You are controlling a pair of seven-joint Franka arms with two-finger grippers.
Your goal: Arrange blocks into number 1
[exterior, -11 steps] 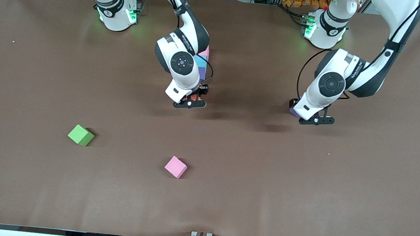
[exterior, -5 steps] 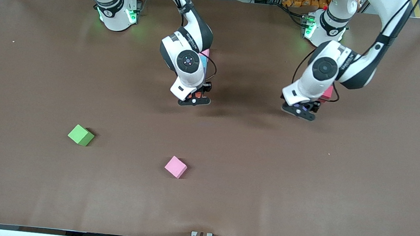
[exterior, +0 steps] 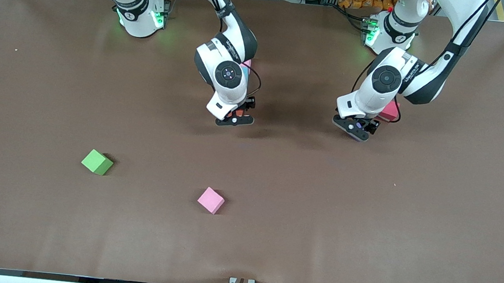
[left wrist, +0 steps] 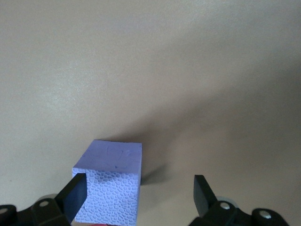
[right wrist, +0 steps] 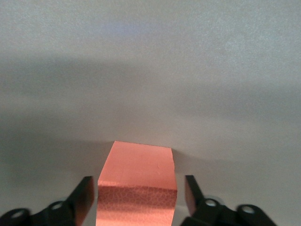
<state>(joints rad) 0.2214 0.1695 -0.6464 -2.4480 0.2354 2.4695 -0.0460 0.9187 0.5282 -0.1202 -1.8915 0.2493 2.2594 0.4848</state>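
Since a second ago both arms have shifted toward each other's side of the table a little: the left arm has swung in from its end and pulled up toward its base, and the right arm has eased slightly toward the left arm's end.

At the right gripper [exterior: 235,118], the jaws stand parted around the orange block [right wrist: 137,181], with a thin gap on each side, so the block is released rather than gripped. Just above that gripper's wrist, farther from the front camera, a sliver of a pink block [exterior: 247,62] and a light blue block [exterior: 243,71] peek out from under the arm; how they lie against the orange one is hidden.

At the left gripper [exterior: 358,127], the fingers are spread wide. A purple block [left wrist: 109,181] sits between them, close against one finger [left wrist: 75,195] and well clear of the other; whether it touches that finger I cannot tell. It rests on the brown table [exterior: 366,208]. Beside this gripper, toward the left arm's base, a red cube [exterior: 390,112] shows partly from under the wrist.

Well away from both grippers, nearer the front camera, a second pink block [exterior: 210,200] lies alone below the right gripper, and a green cube [exterior: 97,162] lies toward the right arm's end.
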